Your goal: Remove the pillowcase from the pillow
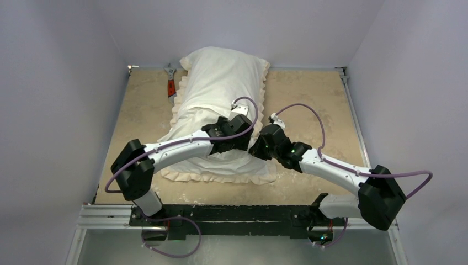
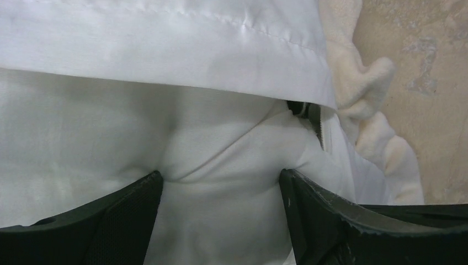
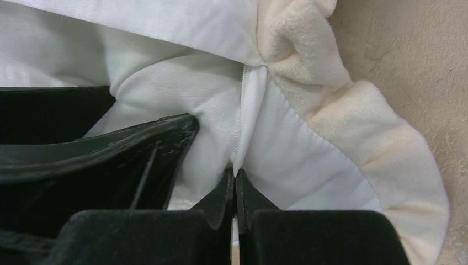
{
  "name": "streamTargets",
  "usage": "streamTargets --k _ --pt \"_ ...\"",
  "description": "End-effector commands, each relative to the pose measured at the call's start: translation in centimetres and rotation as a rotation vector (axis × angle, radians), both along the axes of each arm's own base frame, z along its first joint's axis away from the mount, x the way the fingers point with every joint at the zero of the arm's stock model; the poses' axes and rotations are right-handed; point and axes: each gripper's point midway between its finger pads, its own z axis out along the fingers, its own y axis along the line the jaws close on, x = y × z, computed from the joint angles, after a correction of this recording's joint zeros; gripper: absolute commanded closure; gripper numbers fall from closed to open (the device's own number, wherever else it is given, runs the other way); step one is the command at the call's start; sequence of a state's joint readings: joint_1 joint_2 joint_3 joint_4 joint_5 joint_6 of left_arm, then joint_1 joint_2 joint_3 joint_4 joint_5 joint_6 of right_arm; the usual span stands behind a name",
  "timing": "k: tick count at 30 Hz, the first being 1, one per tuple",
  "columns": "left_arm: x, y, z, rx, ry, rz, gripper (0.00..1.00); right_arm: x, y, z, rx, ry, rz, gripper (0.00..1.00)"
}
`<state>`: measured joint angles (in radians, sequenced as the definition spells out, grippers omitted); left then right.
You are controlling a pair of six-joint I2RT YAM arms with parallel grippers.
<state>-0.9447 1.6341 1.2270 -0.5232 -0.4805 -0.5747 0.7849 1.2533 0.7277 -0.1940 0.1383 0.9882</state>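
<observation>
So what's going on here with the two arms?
Both arms work at the near end of a white fabric pillowcase with a cream ruffled frill, which lies on the beige table. The right gripper has its fingers pinched shut on the case's seam by the frill. The left gripper is open, fingers pressed against the plump white pillow showing at the opening. The pillow is mostly inside.

Finding no readable text, label, brand, number or sign in any of the three views. Showing only plain white fabric on the pillowcase (image 1: pixel 218 88) and a bare mottled surface on the desk (image 1: pixel 309 105). Leaving any marking on the small red tool (image 1: pixel 171 87) at the desk's far edge too small to tell.
</observation>
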Motion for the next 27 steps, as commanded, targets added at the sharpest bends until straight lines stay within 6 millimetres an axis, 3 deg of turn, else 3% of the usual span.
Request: streamTargets --k 1,2,4,6,9,13,19,24,27 --pt "-0.1 1.1 -3.6 0.066 0.030 0.049 0.22 0.1 0.4 1.4 0.044 -0.029 -0.004 1.00" --pt "-0.2 1.1 -4.4 0.076 0.040 0.050 0.24 0.1 0.3 1.3 0.042 -0.028 -0.005 1.00" --pt "-0.2 1.3 -5.8 0.097 0.050 0.052 0.38 0.2 0.3 1.5 0.044 -0.032 -0.009 1.00" --pt "-0.1 1.5 -6.3 0.114 0.045 0.055 0.65 0.1 0.3 1.5 0.051 -0.032 -0.004 1.00" --pt "0.8 1.6 -4.6 0.112 -0.006 0.070 0.97 -0.1 0.4 1.6 0.055 -0.033 0.001 1.00" --pt "3.0 2.6 -0.2 0.075 -0.106 0.114 1.00 -0.3 0.2 1.3 0.048 -0.028 0.006 1.00" --pt "7.4 6.6 5.8 -0.089 -0.196 0.219 1.00 -0.5 -0.1 1.4 0.051 -0.030 0.002 1.00" --pt "10.1 9.6 9.1 -0.155 -0.253 0.288 1.00 -0.8 -0.1 1.7 0.067 -0.038 0.012 1.00" --pt "10.7 9.4 10.2 -0.179 -0.263 0.281 1.00 -0.8 0.0 1.9 0.070 -0.042 0.015 1.00"
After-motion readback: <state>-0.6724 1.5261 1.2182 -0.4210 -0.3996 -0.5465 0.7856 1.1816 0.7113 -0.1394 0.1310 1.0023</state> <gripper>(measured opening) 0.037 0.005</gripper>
